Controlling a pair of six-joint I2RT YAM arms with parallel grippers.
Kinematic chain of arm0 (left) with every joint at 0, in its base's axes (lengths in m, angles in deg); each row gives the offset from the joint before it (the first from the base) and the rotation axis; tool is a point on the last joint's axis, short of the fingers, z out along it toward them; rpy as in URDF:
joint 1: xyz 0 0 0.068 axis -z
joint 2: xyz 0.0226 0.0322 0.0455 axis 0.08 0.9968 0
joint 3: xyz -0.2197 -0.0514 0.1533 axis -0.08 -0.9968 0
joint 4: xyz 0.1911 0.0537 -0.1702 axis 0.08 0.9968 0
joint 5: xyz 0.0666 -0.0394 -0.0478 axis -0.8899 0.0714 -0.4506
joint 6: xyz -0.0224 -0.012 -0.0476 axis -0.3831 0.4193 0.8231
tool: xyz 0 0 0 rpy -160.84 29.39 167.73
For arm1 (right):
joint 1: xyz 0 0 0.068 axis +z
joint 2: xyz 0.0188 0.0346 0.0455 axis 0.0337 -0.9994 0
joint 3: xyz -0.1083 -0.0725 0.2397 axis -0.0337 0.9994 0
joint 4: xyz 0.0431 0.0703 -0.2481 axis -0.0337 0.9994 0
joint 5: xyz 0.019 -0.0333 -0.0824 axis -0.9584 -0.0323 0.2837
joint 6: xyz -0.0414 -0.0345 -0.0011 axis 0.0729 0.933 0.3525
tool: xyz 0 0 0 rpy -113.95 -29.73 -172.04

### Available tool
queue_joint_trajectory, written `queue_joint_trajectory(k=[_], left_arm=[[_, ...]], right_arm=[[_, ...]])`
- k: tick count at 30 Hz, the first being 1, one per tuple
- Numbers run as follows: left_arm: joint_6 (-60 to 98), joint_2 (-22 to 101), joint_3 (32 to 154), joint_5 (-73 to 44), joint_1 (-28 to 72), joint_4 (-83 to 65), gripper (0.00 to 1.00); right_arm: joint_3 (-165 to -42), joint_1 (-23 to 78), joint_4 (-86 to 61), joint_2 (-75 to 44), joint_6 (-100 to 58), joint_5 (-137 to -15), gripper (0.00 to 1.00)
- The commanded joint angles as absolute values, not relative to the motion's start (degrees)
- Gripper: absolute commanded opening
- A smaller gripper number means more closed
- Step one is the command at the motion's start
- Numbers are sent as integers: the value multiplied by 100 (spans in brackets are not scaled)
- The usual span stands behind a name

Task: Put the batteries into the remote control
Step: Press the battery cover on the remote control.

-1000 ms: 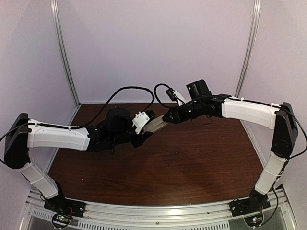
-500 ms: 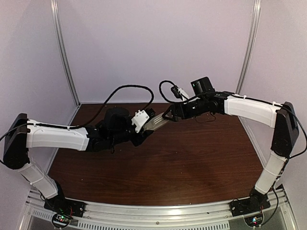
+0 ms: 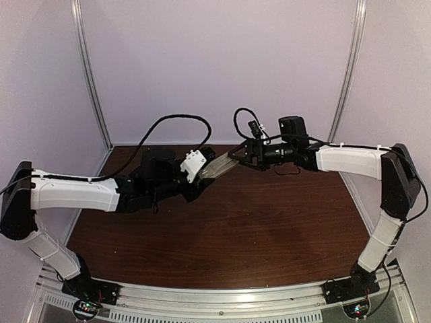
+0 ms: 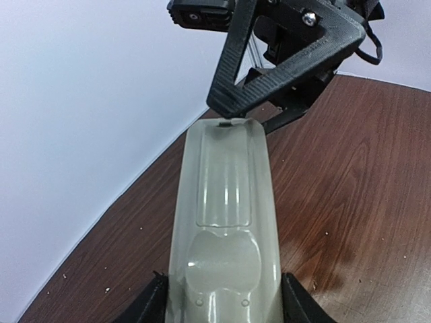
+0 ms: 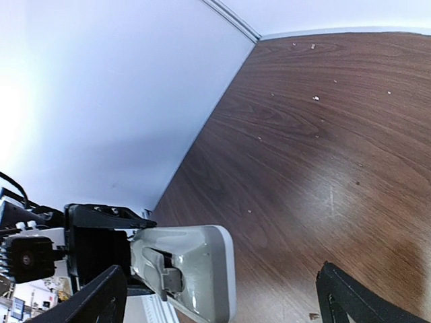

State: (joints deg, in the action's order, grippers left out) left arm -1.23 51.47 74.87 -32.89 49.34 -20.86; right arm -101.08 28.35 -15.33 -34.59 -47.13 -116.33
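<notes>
My left gripper (image 4: pixel 224 313) is shut on the remote control (image 4: pixel 225 222), one black finger on each side of its near end. It holds the remote above the table with the plain grey-beige back up and the cover panel in place. From above, the remote (image 3: pixel 217 166) points up and right toward my right gripper (image 3: pixel 234 156). That right gripper (image 5: pixel 222 299) stands open, its fingers wide on either side of the remote's far end (image 5: pixel 192 266) without touching it. One right finger (image 4: pixel 283 60) hangs just over the remote's tip. The batteries are out of view.
The brown wooden table (image 3: pixel 269 222) lies under both arms, with small crumbs scattered on it (image 5: pixel 315 98). White walls and a metal corner post (image 3: pixel 91 74) close in the back and sides. A black cable (image 3: pixel 175 124) loops above the left wrist.
My right gripper has opened wide and drawn slightly up and back from the remote's tip. The left gripper, still holding the remote, has lifted a little.
</notes>
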Motion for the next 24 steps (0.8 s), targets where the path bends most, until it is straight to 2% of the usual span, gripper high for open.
queue_joint_trajectory(k=[1, 3, 7, 14, 24], left_arm=[[-184, 4923, 7403, -3136, 4911, -2565, 0], [-188, 4929, 7404, -3117, 4911, -2565, 0], [-205, 4918, 7404, -3101, 4911, -2557, 0], [-254, 4907, 7426, -3160, 4911, -2565, 0], [-348, 4913, 7465, -3254, 4910, -2645, 0]], right_arm=[[-9554, 2740, -4316, -3571, -6929, -12335, 100], [-9336, 2717, -5680, -3676, -7739, -12424, 100], [-9267, 2707, -6584, -3893, -8525, -12476, 99], [-9204, 2698, -6577, -4048, -8611, -12444, 90], [-9138, 2716, -5348, -4018, -7808, -12374, 87]])
